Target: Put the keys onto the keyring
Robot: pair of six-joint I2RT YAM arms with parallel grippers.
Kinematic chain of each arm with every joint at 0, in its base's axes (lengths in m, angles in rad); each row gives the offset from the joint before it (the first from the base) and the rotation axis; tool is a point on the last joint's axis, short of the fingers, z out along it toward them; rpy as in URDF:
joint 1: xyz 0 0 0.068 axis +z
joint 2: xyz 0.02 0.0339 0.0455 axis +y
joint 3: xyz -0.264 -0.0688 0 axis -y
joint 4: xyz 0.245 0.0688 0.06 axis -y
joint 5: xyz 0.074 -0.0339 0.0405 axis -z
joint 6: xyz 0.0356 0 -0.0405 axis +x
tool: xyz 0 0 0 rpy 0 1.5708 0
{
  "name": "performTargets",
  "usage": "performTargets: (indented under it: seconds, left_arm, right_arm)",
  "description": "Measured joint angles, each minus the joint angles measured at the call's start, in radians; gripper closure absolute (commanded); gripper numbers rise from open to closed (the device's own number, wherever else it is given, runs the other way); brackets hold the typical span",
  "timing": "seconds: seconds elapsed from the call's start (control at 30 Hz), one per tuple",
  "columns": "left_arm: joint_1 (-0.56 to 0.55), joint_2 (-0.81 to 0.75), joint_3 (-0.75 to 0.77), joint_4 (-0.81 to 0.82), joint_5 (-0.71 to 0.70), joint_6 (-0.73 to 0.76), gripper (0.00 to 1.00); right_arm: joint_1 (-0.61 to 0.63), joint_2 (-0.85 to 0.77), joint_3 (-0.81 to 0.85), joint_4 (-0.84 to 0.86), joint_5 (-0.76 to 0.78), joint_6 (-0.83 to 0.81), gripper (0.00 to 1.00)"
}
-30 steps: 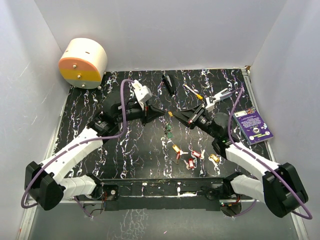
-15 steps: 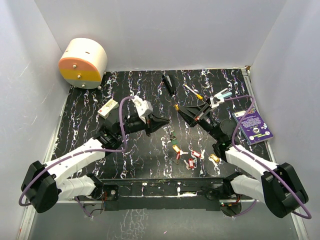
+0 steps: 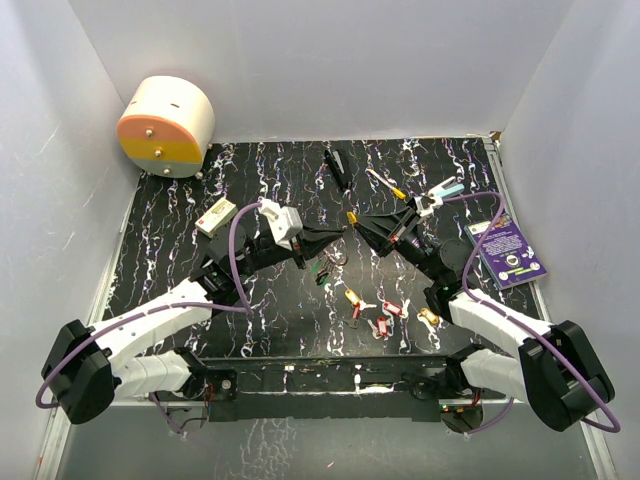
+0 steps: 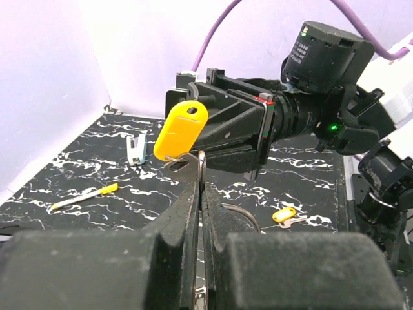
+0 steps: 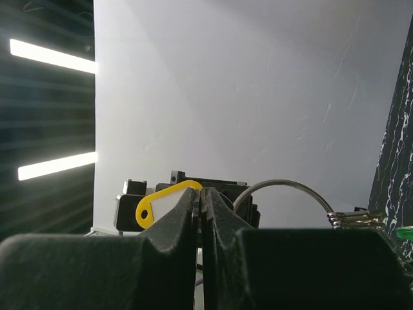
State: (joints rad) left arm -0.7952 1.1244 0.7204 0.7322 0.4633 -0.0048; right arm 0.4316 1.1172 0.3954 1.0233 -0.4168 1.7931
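White walls box in a black bench veined with white, and both arms meet above its middle. From overhead, the left arm and the right arm point tip to tip. A yellow key sits where they meet, and the keyring hangs just under the left tip with green tags dangling. Several loose keys with red and gold heads lie close together on the bench nearer the bases, apart from the ring. Only this view takes in the purple card at the right edge and the cream-and-orange drum in the far left corner.

The left wrist camera shows what the overhead view cannot. The left jaws are pressed together on the ring's thin wire, which stands up between them. The yellow key hangs just beside it; I cannot tell whether they touch. A pen lies on the bench beyond.

The right wrist camera looks the other way. The right jaws pinch the yellow key's head flat, with the ring's silver arc just beside it against the white wall.
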Motion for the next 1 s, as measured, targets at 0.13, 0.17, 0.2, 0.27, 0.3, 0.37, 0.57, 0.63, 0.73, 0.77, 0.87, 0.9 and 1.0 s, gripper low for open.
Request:
performTargets:
  seconds: [0.13,0.17,0.2,0.27,0.3,0.37,0.57,0.63,0.73,0.77,0.87,0.9,1.0]
  left_arm:
    - [-0.001,0.000,-0.010,0.004,-0.014,0.029,1.00]
    - [-0.001,0.000,-0.011,0.003,-0.017,0.036,1.00]
    - [-0.001,0.000,-0.011,0.002,-0.018,0.043,1.00]
    - [-0.001,0.001,-0.011,0.001,-0.024,0.056,1.00]
    - [-0.001,0.002,-0.011,0.001,-0.029,0.061,1.00]
    - [-0.001,0.005,-0.011,0.002,-0.035,0.065,1.00]
    - [-0.001,0.011,-0.009,-0.018,-0.017,0.064,1.00]
    - [-0.002,0.011,-0.003,-0.054,-0.013,0.068,1.00]
    - [-0.003,0.010,0.012,-0.122,-0.024,0.094,1.00]
    - [-0.004,0.008,0.017,-0.143,-0.032,0.103,1.00]
    - [-0.006,0.006,0.040,-0.217,-0.073,0.132,1.00]
    - [-0.006,0.006,0.048,-0.241,-0.092,0.139,1.00]
    - [-0.006,0.001,0.060,-0.301,-0.145,0.157,1.00]
  right_arm:
    - [0.000,-0.002,0.000,-0.002,-0.013,0.004,0.92]
    - [0.000,-0.005,0.000,-0.002,-0.017,0.005,0.92]
    - [0.000,-0.008,0.000,-0.002,-0.021,0.006,0.92]
    - [0.002,-0.019,0.000,-0.002,-0.026,0.008,0.92]
    - [0.003,-0.024,0.000,-0.003,-0.029,0.007,0.92]
    - [0.006,-0.042,0.000,-0.012,-0.032,-0.006,0.92]
    - [0.014,-0.172,0.097,-0.349,0.010,-0.233,0.92]
    - [0.016,-0.197,0.206,-0.554,0.070,-0.373,0.92]
    - [0.018,-0.224,0.371,-0.816,0.198,-0.621,0.92]
    - [0.018,-0.235,0.409,-0.882,0.242,-0.707,0.92]
    - [0.018,-0.245,0.460,-1.024,0.362,-0.915,0.92]
    - [0.018,-0.238,0.460,-1.066,0.401,-0.975,0.92]
    - [0.018,-0.171,0.424,-1.140,0.481,-1.087,0.92]
